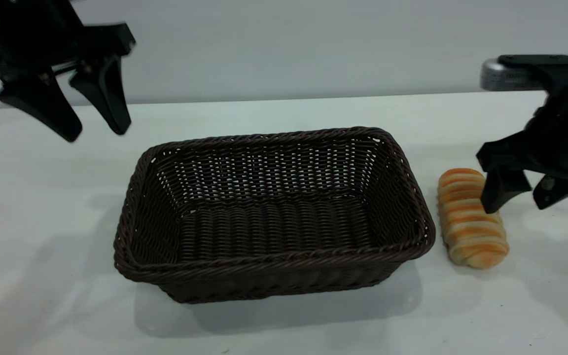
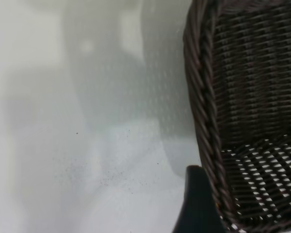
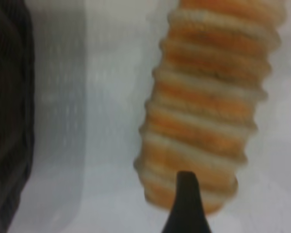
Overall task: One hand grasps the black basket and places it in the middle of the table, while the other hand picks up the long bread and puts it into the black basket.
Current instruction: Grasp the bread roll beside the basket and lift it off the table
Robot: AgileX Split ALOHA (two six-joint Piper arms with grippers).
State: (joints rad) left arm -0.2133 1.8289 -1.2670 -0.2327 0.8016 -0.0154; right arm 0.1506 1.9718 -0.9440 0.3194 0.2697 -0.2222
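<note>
The black basket (image 1: 274, 260) stands empty on the middle of the white table (image 1: 42, 222). The long bread (image 1: 469, 222) lies on the table just right of the basket, apart from it. My left gripper (image 1: 96, 130) hangs open and empty above the table, beyond the basket's far left corner. My right gripper (image 1: 516, 204) is open at the bread's far right side, one finger overlapping the bread, the other to its right. The left wrist view shows the basket rim (image 2: 203, 97) beside one of its fingers (image 2: 196, 204). The right wrist view shows the bread (image 3: 208, 111) with one of its fingers (image 3: 186, 204) over the near end.
A grey cylindrical part (image 1: 498, 74) of the right arm sits at the back right. The basket's wall (image 3: 9, 121) edges the right wrist view. A pale wall rises behind the table.
</note>
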